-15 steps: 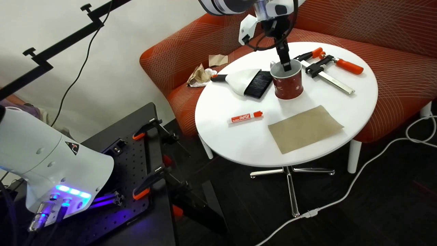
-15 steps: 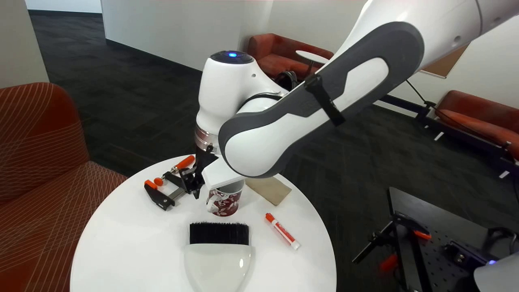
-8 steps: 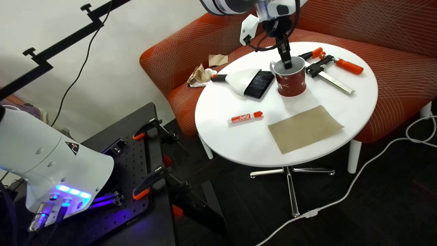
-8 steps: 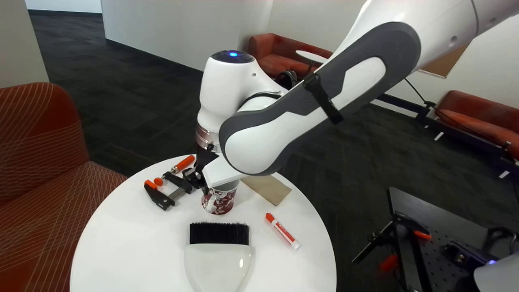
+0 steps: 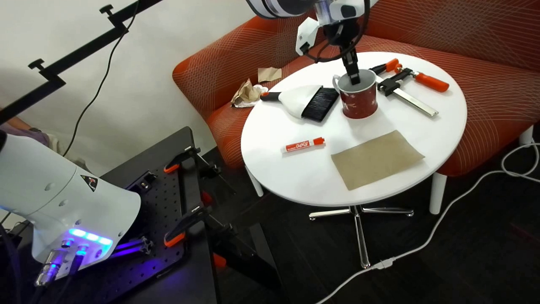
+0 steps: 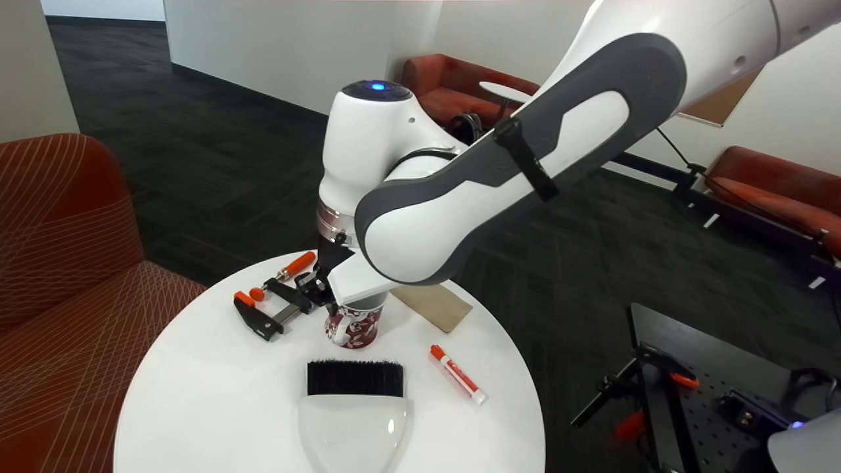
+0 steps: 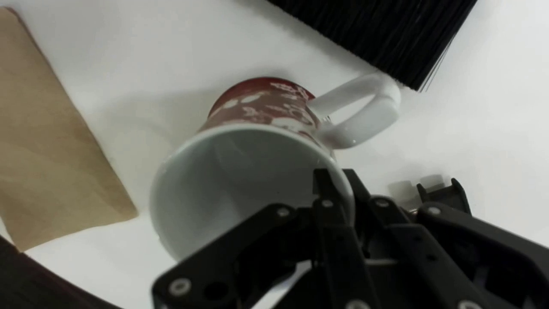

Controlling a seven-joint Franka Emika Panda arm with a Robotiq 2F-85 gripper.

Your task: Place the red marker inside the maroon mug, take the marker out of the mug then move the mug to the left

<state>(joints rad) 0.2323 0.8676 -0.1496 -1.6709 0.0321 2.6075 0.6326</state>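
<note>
One maroon mug (image 5: 359, 102), pale within, white-figured without, close to upright over the counter (image 5: 278, 175); whether its base bears on the top or hangs just above it, I cannot tell. Progress, by my judgement: no marker shows in the part of the mug's inside that the wrist view gives, and the red marker (image 5: 303, 145) lies loose on the counter, which fits the putting-in and taking-out being done, though these views alone do not prove it; the shift of the mug to the left is then the step in hand, with release remaining. Held: the mug, by my gripper (image 7: 338, 178), clenched on its wall at the rim, one jaw within, one without. In the wrist view the grip sits at three o'clock on the rim, so the mouth lies toward nine o'clock from my jaws, the base toward half past ten, the white handle (image 7: 366, 122) at one. Unheld, taking the mug as dial centre in an exterior view: the marker between seven and eight, well apart from my gripper; a brown paper sheet (image 5: 377, 159) at half past five; a white-bodied brush (image 5: 301, 100) at nine, near; a bar clamp (image 5: 389, 86), orange and black, between two and three, near.
</note>
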